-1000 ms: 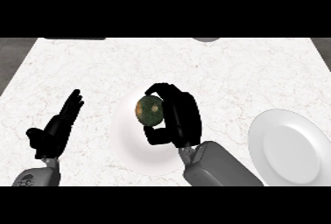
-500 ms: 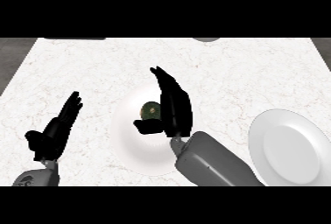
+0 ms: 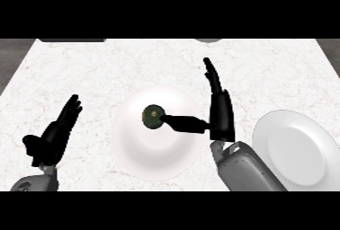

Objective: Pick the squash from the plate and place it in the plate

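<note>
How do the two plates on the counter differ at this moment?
The middle plate holds the squash; the right plate holds nothing. The middle plate shows whole, while the right plate is cut off by the view's right edge. The right hand, fingers straight, has its thumb over the middle plate by the squash; no hand is over the right plate. Both are round and white.

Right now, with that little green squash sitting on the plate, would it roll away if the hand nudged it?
Probably. The squash looks small and rounded, so a sideways nudge from the right hand could roll it. It lies in the middle of the plate, whose raised rim might stop it. It looks stiff rather than floppy.
</note>
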